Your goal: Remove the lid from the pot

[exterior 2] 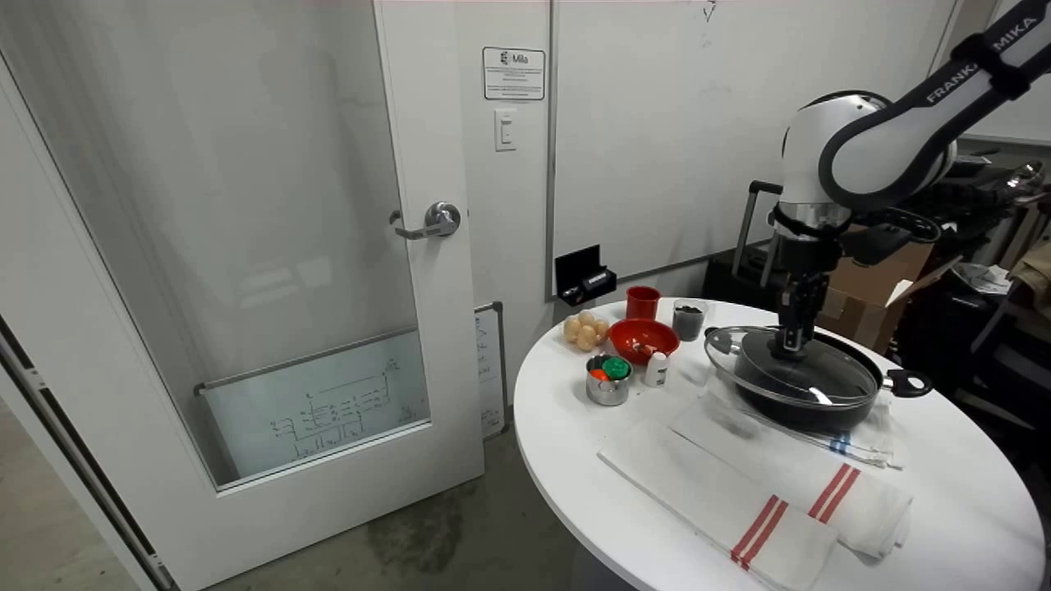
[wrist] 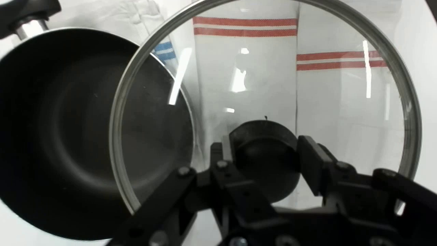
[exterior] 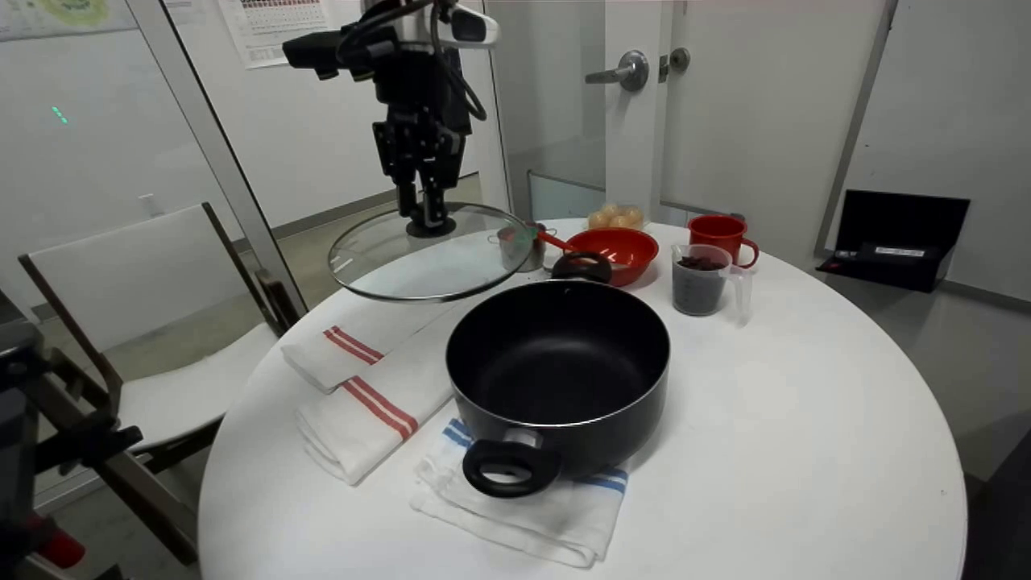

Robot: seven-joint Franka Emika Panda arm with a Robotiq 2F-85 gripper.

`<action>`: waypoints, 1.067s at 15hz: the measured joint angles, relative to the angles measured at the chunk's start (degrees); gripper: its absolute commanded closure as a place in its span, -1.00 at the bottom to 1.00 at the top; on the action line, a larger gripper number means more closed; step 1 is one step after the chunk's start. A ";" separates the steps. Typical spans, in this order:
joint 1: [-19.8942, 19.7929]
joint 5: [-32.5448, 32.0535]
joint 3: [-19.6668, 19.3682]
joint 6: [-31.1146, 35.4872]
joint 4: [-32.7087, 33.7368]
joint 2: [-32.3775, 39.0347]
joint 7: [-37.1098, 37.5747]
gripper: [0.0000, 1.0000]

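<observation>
The lid (exterior: 387, 270) is round clear glass with a metal rim and a black centre knob (exterior: 435, 231). My gripper (exterior: 423, 211) points down and is shut on the knob, with a finger on each side of it in the wrist view (wrist: 264, 150). The lid hangs roughly level above the table, beside the pot. The black pot (exterior: 556, 354) stands uncovered on a cloth, its dark inside visible. In the wrist view the lid's glass (wrist: 245, 78) overlaps the right edge of the pot (wrist: 85, 130). In an exterior view the lid (exterior 2: 829, 382) partly hides the pot (exterior 2: 821, 419).
Folded white towels with red stripes (exterior: 378, 403) lie under and beside the lid. A blue-striped towel (exterior: 548, 524) lies under the pot. A red bowl (exterior: 632, 250), a measuring cup (exterior: 697, 290), a red mug (exterior: 717, 232) and a metal cup (exterior 2: 608, 387) stand behind the pot.
</observation>
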 measured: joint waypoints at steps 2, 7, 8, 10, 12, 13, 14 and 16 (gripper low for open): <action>2.44 -0.50 0.30 -0.36 0.36 0.20 0.19 0.52; 6.51 -2.57 0.42 -1.81 2.82 2.44 1.07 0.52; 7.04 -3.08 0.41 -2.10 3.69 3.27 1.39 0.52; 7.97 -4.12 0.38 -2.61 5.52 5.18 1.94 0.52; 8.82 -4.84 0.37 -3.10 7.46 7.38 2.57 0.52; 9.25 -5.09 0.34 -3.16 8.41 8.54 2.86 0.52; 9.65 -5.31 0.31 -3.18 9.33 9.71 3.18 0.52; 10.32 -5.70 0.19 -3.18 11.10 11.98 3.83 0.52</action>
